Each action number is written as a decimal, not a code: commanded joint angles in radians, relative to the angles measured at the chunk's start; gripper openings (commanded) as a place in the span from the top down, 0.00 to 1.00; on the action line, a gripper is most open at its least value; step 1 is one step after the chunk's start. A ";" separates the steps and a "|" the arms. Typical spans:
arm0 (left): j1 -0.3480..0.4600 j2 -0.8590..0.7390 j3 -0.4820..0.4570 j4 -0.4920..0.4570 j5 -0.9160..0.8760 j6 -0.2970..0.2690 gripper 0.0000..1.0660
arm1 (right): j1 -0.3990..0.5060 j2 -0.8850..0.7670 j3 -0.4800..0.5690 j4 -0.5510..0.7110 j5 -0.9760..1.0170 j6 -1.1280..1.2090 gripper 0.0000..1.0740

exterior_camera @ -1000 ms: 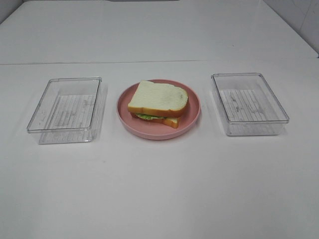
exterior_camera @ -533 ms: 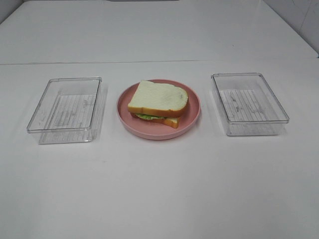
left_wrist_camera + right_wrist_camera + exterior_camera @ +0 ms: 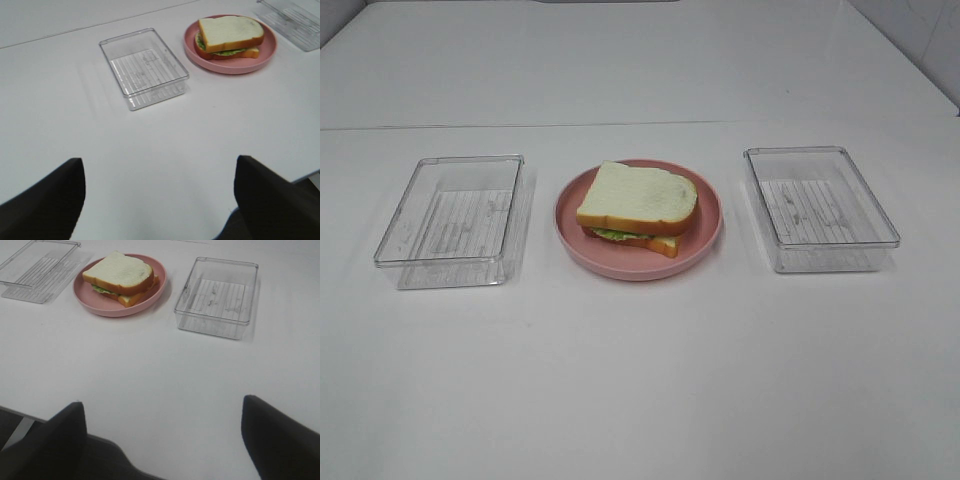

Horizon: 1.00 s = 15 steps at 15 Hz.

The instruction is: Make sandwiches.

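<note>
1. 1 sandwich (image 3: 638,207) sits on the round pink plate (image 3: 705,243) in the middle of the white tabletop (image 3: 640,380), green lettuce showing between its 2 bread slices.
2. 2 clear trays flank the plate: the left tray (image 3: 451,220) and the right tray (image 3: 819,207), each apart from it.
3. My left hand (image 3: 160,200) is spread wide with nothing in it, high over the tabletop, well short of the left tray.
4. My right hand (image 3: 162,440) is likewise wide apart and holds nothing, high over the tabletop.
</note>
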 commanded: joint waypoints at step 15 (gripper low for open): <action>0.333 -0.025 0.007 -0.004 -0.006 0.010 0.27 | -0.155 -0.015 0.001 0.014 -0.010 0.002 0.25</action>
